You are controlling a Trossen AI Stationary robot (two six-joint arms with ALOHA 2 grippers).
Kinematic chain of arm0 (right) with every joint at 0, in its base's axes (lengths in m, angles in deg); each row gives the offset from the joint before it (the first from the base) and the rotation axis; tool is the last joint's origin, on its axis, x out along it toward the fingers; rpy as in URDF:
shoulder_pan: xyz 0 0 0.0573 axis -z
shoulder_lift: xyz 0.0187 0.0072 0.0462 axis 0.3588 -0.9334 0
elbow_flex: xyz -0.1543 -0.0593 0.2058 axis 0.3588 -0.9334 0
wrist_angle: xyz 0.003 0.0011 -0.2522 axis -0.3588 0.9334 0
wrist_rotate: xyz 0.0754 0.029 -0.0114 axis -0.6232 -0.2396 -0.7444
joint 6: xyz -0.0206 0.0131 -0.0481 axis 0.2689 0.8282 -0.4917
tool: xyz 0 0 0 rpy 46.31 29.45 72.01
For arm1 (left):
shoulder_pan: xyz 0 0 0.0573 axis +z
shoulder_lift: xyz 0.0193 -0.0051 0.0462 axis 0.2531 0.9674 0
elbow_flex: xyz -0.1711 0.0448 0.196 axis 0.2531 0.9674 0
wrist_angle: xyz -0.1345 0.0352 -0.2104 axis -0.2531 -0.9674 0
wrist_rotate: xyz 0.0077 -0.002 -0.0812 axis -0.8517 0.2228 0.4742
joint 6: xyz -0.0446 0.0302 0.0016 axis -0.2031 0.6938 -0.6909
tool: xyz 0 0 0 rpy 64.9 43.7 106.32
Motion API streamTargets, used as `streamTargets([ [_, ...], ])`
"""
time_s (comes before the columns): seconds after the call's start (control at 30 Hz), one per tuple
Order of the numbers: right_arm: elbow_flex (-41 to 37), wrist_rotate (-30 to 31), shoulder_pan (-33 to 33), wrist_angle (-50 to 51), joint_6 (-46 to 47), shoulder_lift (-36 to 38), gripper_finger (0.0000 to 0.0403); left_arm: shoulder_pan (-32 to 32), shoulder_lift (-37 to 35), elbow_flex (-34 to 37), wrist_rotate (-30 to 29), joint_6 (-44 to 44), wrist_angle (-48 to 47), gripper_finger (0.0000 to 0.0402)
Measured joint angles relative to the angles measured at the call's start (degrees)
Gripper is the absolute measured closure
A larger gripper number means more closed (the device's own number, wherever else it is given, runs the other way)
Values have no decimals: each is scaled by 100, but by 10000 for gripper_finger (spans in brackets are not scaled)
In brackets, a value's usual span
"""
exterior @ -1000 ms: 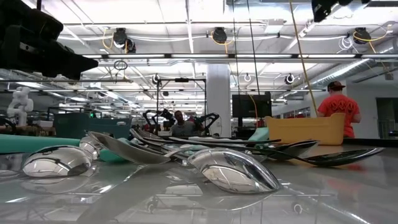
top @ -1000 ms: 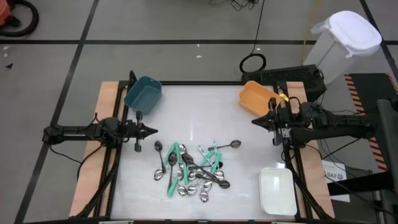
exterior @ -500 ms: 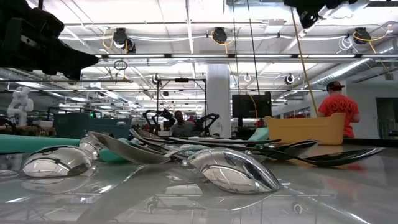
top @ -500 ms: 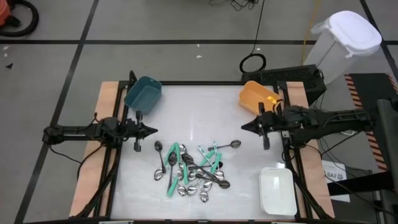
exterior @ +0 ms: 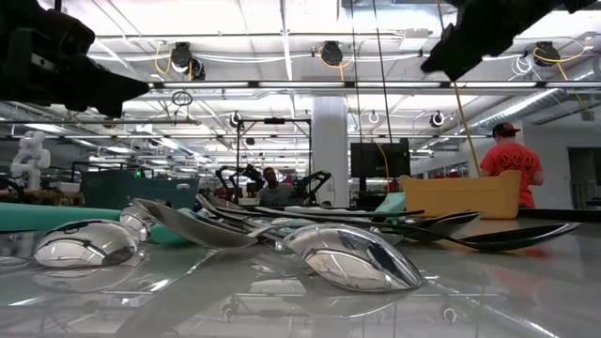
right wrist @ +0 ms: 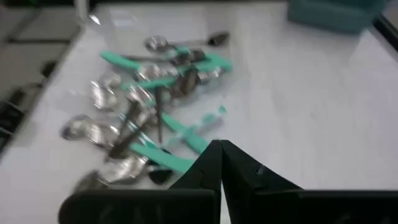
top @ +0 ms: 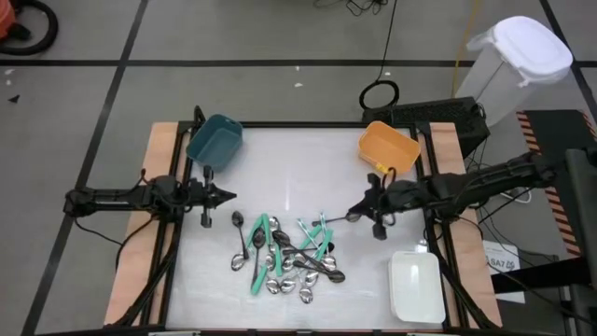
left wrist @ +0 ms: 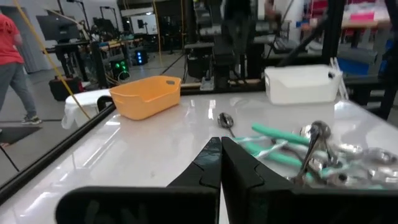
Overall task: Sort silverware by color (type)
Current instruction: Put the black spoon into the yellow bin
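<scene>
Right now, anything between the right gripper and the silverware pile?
Just one spoon. The right gripper, shut, hangs over that spoon at the pile's right edge, and the silverware lies open just beyond its fingertips. The bins sit off to the sides.

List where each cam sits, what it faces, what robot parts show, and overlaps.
High: overhead, straight down; both arms, left claw, right claw.
Low: table height, facing room past silverware; arms overhead.
Left wrist: faces orange bin; shut fingers.
Right wrist: faces silverware, teal bin; shut fingers.
Shared: silverware in all.
</scene>
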Motion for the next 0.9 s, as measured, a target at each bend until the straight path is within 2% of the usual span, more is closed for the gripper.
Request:
streamTargets([
  [0.17,0,131,-49,-20,-1,-540,403,0,0,-350,-23,-313,-257,398],
  [0.37,0,131,-49,-48,12,-993,403,0,297,-1491,-552,-624,-1405,398],
  [0.67,0,127,-49,-75,14,-1386,403,-173,1852,-3349,-584,-691,-2217,398],
  [0.9,0,105,-49,-85,185,-1560,403,-835,3193,-3646,-592,-854,-2269,398],
])
